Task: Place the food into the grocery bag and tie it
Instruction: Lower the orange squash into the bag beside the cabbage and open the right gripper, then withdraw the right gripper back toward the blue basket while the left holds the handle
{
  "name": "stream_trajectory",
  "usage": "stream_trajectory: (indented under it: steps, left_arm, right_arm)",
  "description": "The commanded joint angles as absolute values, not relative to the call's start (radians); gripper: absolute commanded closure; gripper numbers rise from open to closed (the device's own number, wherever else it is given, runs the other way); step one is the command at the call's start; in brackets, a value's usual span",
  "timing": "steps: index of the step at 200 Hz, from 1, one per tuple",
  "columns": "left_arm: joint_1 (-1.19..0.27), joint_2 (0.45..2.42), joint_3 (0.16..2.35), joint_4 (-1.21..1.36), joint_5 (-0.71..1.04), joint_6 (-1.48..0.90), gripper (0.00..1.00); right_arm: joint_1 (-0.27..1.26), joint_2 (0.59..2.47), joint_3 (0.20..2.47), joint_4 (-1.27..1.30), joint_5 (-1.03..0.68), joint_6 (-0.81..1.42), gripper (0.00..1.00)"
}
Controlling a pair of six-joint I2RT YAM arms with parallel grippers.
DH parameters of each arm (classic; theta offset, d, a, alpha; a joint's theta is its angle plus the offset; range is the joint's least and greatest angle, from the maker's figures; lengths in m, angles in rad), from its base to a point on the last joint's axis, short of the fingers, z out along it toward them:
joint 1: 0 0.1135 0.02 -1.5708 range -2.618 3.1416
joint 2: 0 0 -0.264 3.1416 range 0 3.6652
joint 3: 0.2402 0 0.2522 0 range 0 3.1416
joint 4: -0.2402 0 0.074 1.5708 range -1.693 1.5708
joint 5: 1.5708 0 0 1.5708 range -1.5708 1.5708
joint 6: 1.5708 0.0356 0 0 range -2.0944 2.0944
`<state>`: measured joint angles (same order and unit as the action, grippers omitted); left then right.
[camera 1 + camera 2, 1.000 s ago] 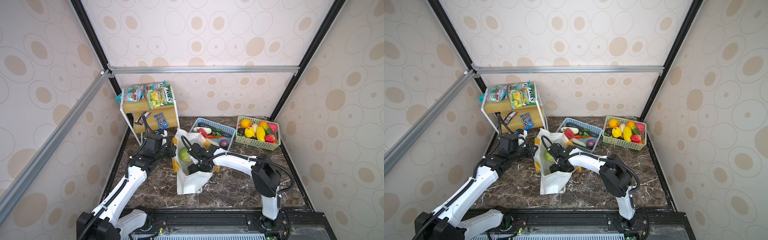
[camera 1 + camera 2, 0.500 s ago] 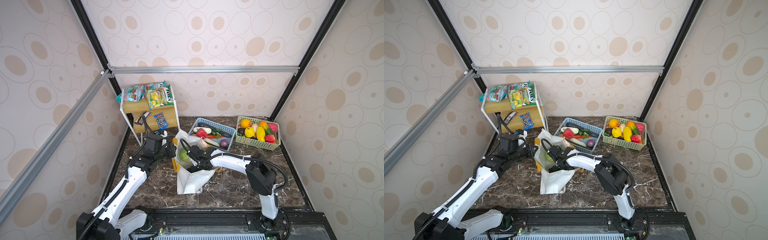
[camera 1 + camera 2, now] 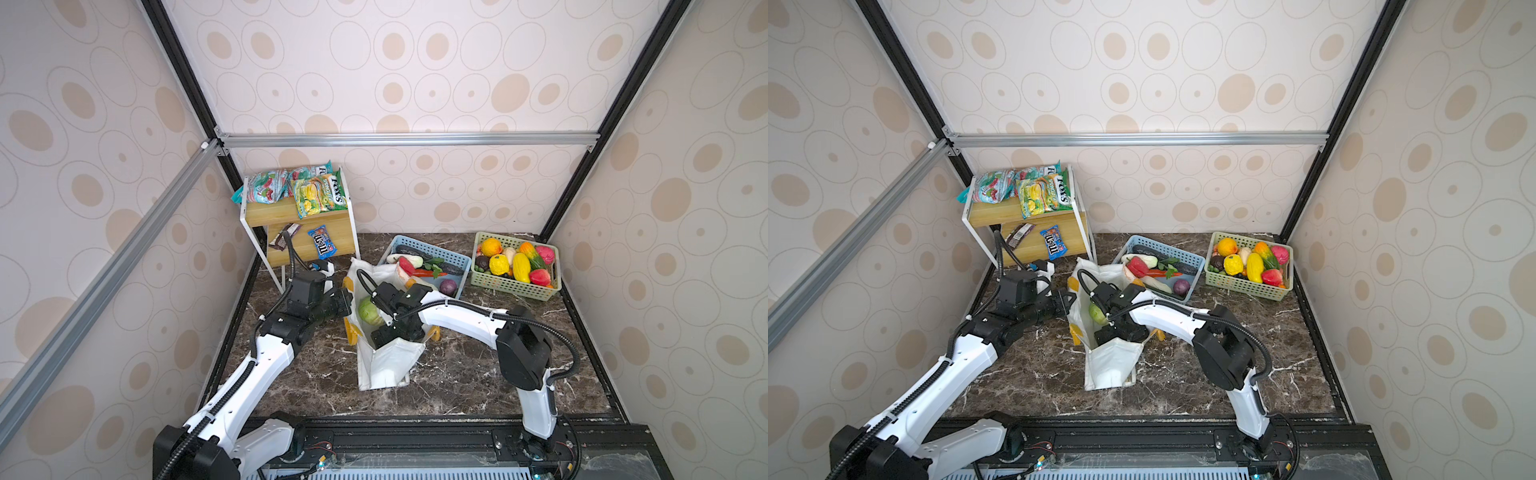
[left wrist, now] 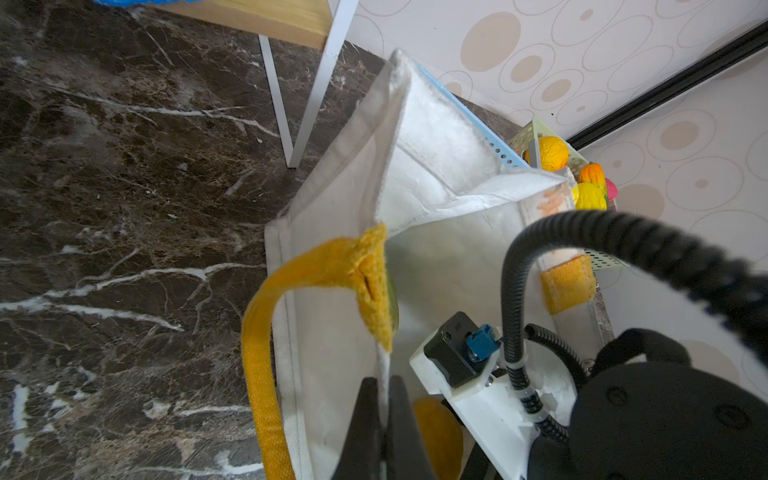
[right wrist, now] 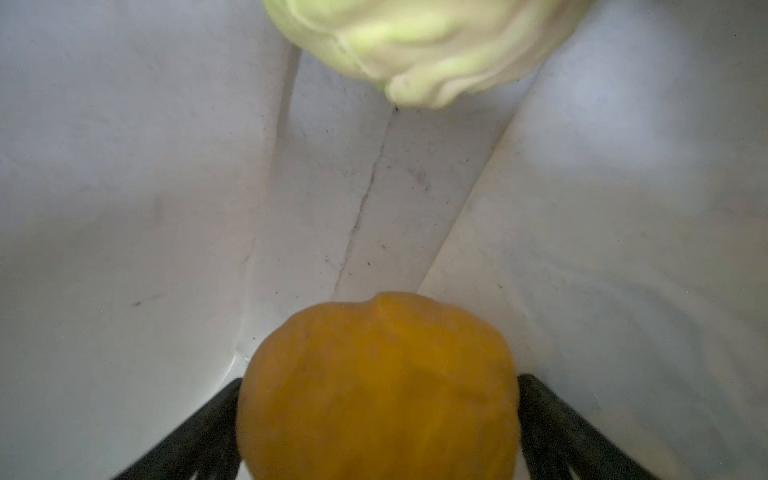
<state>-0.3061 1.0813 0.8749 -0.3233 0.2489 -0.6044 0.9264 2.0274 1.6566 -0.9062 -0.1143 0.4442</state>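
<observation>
Left wrist: left claw (image 4: 383,384) pinches grocery bag (image 4: 332,199); right claw (image 5: 380,380) wide; M&M's packet (image 3: 321,246) shelved.

Both top views look down from high up front, sharing the whole table (image 3: 457,374). Left wrist view hugs the bag (image 4: 436,137) at its rim; right sits inside it.

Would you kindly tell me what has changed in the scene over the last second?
The right end effector, deep inside the grocery bag, spread its jaws wider around the orange fruit, apparently letting it go; its arm barely shifted. Unchanged: the left end effector stays shut on the bag's rim, the cabbage lies in the bag, and the blue basket and green basket sit where they were.
</observation>
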Motion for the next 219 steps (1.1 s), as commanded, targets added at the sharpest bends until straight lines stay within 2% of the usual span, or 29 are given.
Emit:
stream_trajectory:
  steps: [1, 219]
  left_arm:
    - [-0.307, 1.068, 0.884, -0.303, 0.241, -0.588, 1.00]
    - [-0.307, 1.088, 0.911, -0.292, 0.244, -0.612, 1.00]
  right_arm:
    - [0.931, 2.018, 1.701, -0.991, -0.122, 0.439, 0.00]
    - [0.854, 1.899, 2.066, -1.100, -0.100, 0.405, 0.00]
